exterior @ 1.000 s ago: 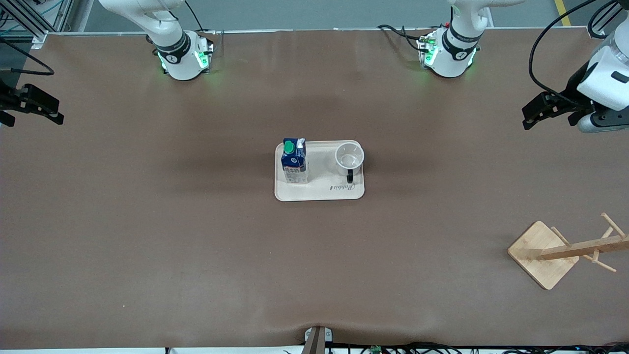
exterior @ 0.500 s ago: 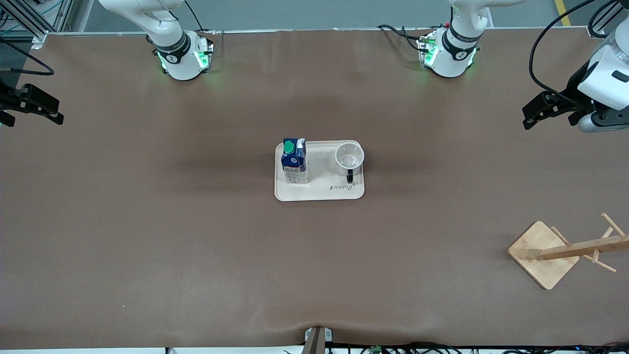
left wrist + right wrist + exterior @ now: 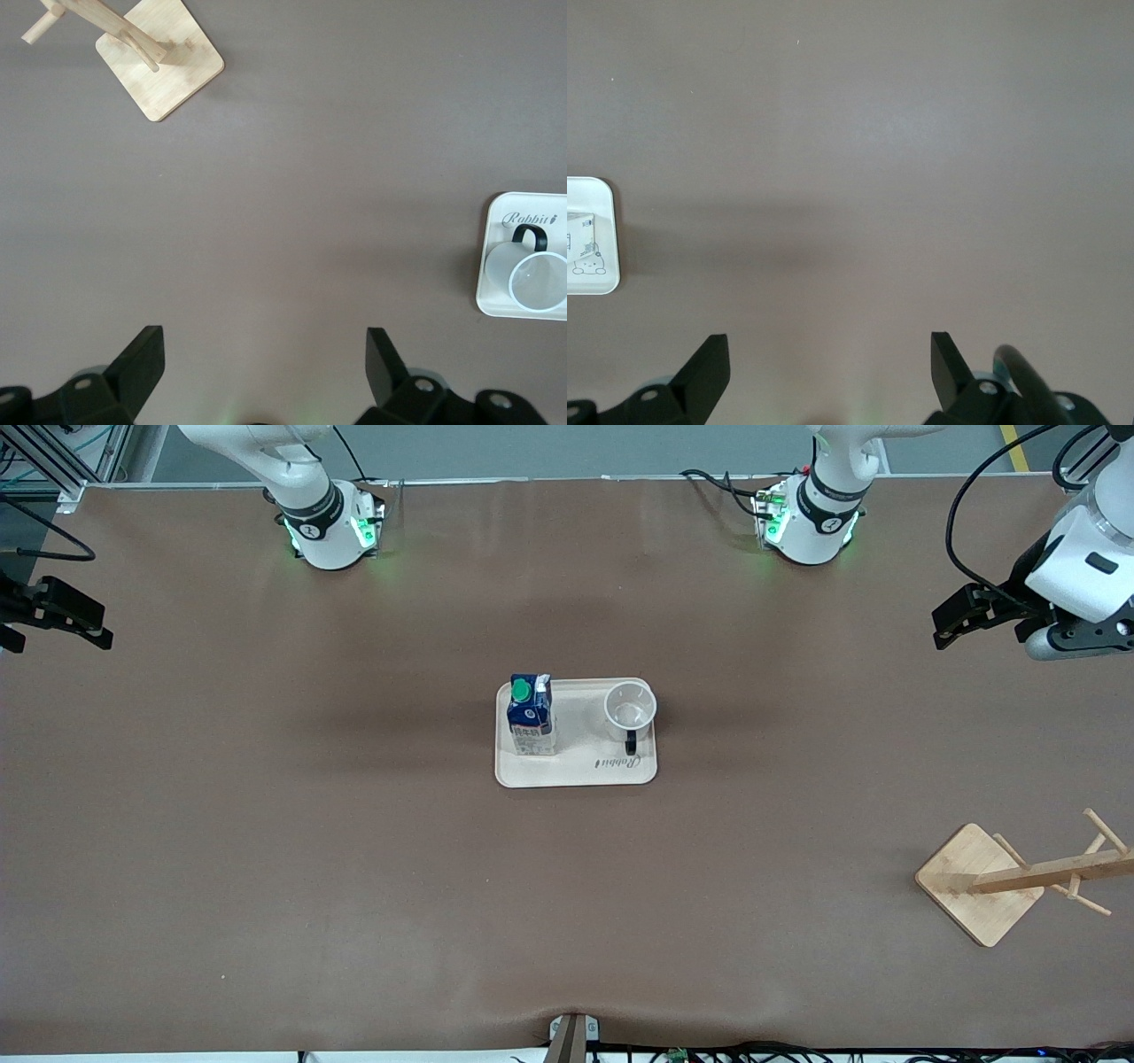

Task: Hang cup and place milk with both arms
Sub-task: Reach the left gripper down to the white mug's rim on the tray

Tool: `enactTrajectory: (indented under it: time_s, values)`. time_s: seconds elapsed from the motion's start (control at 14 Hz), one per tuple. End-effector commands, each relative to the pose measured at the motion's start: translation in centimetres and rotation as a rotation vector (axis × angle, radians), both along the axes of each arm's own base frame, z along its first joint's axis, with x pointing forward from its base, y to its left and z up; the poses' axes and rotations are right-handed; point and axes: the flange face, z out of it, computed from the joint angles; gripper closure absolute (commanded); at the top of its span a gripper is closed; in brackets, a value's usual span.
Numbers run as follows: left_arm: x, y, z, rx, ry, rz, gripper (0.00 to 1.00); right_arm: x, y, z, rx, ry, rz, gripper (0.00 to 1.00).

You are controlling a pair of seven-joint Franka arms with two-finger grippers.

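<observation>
**Bamboo rack at table edge: hazards before first grasp**

Bamboo rack (image 3: 1019, 872) stands at the left arm's end of the tabletop (image 3: 354, 850), nearer the front camera than the tray (image 3: 576, 772), and well apart from it. The cup (image 3: 630, 708) and the milk (image 3: 530, 716) both stand upright on the tray, side by side, not touching; the cup is on the side toward the left arm's end, and its black handle points toward the front camera.

Left hand (image 3: 961, 615) hovers over the left arm's end of the tabletop, fingers (image 3: 142, 359) spread wide, holding nothing. Right hand (image 3: 58, 615) hovers over the right arm's end, fingers (image 3: 709, 363) likewise spread and empty. Neither object has been grasped.

Probable faults:

- Tipping the milk. The carton is tall and narrow; a sideways push during the right hand's approach would likely topple it.
- Tray shift. The tray appears light; contact with either object may slide it and spoil the other arm's aim.
- Arm collision. Both hands must converge on one small tray.
- Missed peg. A grasp that blocks the handle would leave no loop free for hanging.
</observation>
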Motion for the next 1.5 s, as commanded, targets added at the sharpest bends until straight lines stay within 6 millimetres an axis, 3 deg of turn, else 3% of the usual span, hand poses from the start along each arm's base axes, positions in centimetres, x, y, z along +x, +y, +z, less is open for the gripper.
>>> enactTrajectory:
  time_s: [0.0, 0.64, 1.07, 1.43]
  values:
    - [0.0, -0.7, 0.2, -0.012, 0.009, 0.003, 0.00, -0.4, -0.5, 0.5, 0.010, 0.000, -0.003, 0.00]
    - [0.9, -7.0, -3.1, -0.020, 0.051, -0.007, 0.00, -0.4, -0.4, 0.5, 0.010, -0.001, -0.001, 0.00]
    - [1.0, -12.5, -9.7, -0.027, 0.059, -0.072, 0.00, -0.4, -0.5, 0.5, 0.010, -0.001, -0.001, 0.00]
    - [-1.2, -18.7, -16.1, -0.040, 0.041, -0.042, 0.00, -0.4, -0.5, 0.5, 0.010, 0.000, -0.003, 0.00]
